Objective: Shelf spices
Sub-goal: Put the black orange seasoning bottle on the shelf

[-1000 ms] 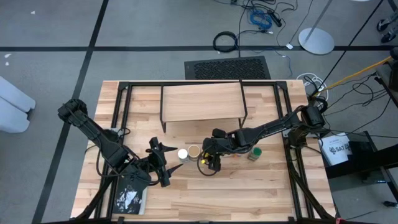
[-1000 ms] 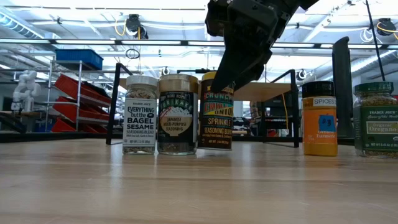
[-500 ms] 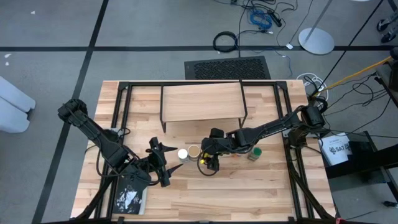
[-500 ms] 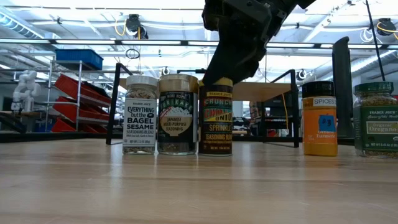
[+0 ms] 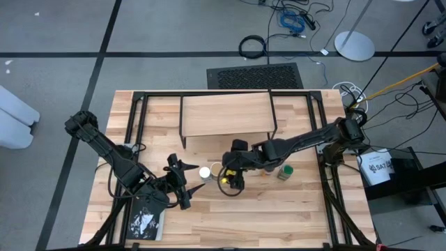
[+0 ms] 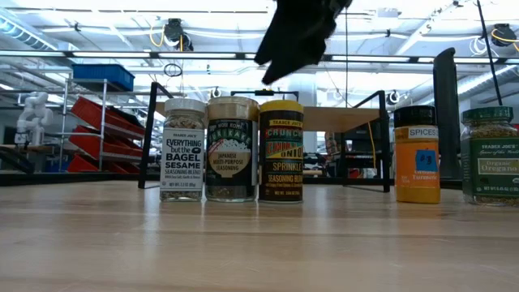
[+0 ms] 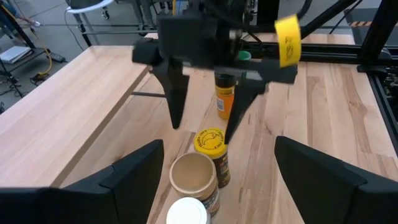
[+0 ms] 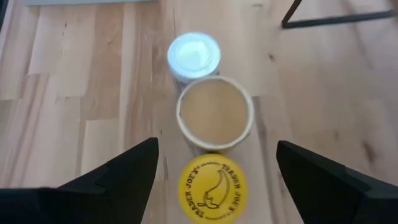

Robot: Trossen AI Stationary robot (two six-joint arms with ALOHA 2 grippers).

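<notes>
Three spice jars stand upright in a tight row on the table: white lid [image 8: 194,55], tan lid [image 8: 214,114] and yellow lid [image 8: 212,183]. The low view shows the same row, white [image 6: 182,150], tan [image 6: 232,148], yellow [image 6: 281,151], with the orange jar with a black lid [image 6: 416,154] and the green-lidded jar [image 6: 490,154] standing apart to the right. My right gripper [image 7: 203,132] hovers open just above the yellow-lidded jar, touching nothing. My left gripper [image 5: 185,185] waits open, left of the row. The shelf [image 5: 226,115] stands beyond the jars, toward the far edge.
A dark book [image 5: 145,223] lies near the table's near left corner, under the left arm. Black rails [image 5: 132,115] frame the table's far and side edges. One of the shelf's thin black legs [image 8: 323,18] stands just beyond the jar row. Bare wood lies in front of the jars.
My right gripper set the yellow-lidded jar down upright beside the tan-lidded jar, let go of it and rose clear above it, drifting slightly toward the table's left. A second ago the jar was raised and slightly tilted in the fingers; it now stands on its base.
</notes>
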